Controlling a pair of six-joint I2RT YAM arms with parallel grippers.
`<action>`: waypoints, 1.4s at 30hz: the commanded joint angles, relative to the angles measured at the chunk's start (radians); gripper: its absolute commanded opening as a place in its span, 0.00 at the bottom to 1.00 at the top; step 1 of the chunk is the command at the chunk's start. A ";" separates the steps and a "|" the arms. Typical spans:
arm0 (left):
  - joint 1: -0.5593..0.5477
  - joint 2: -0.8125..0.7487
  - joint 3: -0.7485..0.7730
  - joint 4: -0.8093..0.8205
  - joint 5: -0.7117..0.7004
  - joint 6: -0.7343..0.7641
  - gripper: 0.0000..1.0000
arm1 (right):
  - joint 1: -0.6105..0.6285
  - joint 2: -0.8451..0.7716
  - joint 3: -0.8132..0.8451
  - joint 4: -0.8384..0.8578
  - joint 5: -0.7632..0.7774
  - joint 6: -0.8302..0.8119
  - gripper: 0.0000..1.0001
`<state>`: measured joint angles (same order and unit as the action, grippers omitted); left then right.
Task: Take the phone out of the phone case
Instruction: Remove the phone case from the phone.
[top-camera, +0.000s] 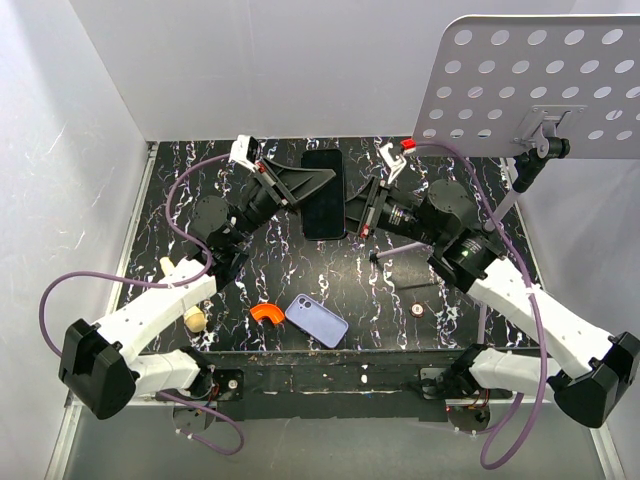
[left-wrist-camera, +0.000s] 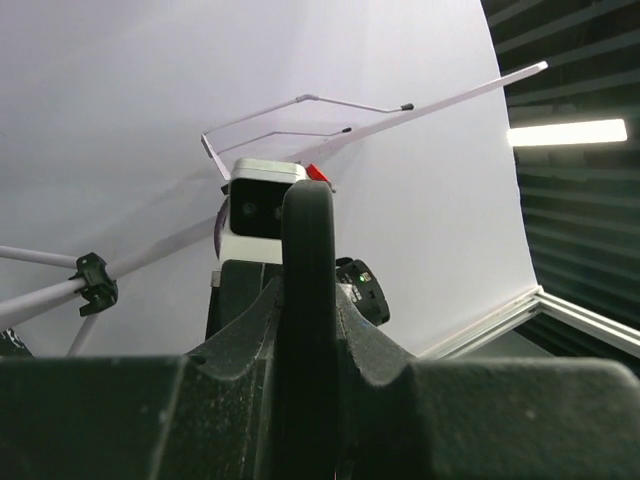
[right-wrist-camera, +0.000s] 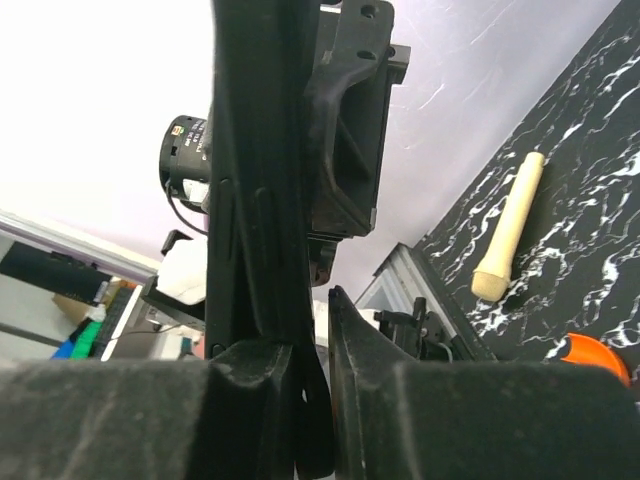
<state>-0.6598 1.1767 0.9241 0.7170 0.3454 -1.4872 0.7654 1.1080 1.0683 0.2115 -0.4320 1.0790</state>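
Observation:
A black phone in its black case (top-camera: 323, 168) hangs above the back middle of the marbled table, gripped from both sides. I cannot tell phone from case. My left gripper (top-camera: 310, 183) is shut on its left edge. In the left wrist view it stands edge-on (left-wrist-camera: 308, 230) between the fingers of that gripper (left-wrist-camera: 308, 330). My right gripper (top-camera: 353, 212) is shut on its right edge. In the right wrist view a thin black lip (right-wrist-camera: 255, 150) sits between the fingers of that gripper (right-wrist-camera: 315, 385).
A lavender phone-shaped slab (top-camera: 317, 320) with a camera cutout lies near the front edge, beside an orange curved piece (top-camera: 266, 313). A cream wooden pestle (top-camera: 190, 300) lies at front left. A small disc (top-camera: 417, 309) lies at right. A perforated white plate (top-camera: 540, 80) overhangs the back right.

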 joint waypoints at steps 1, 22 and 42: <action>-0.084 -0.065 0.016 0.027 0.129 -0.039 0.00 | 0.031 0.061 0.050 -0.122 0.275 -0.319 0.15; 0.074 -0.103 -0.082 -0.128 -0.019 0.005 0.00 | 0.034 -0.132 -0.022 -0.589 0.171 -0.436 0.59; 0.091 -0.126 -0.131 -0.116 -0.066 -0.012 0.00 | 0.014 -0.320 -0.067 -0.531 0.118 -0.176 0.48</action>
<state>-0.5709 1.1069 0.7757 0.5529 0.3134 -1.4921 0.7856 0.8051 0.9836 -0.3252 -0.2996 0.8749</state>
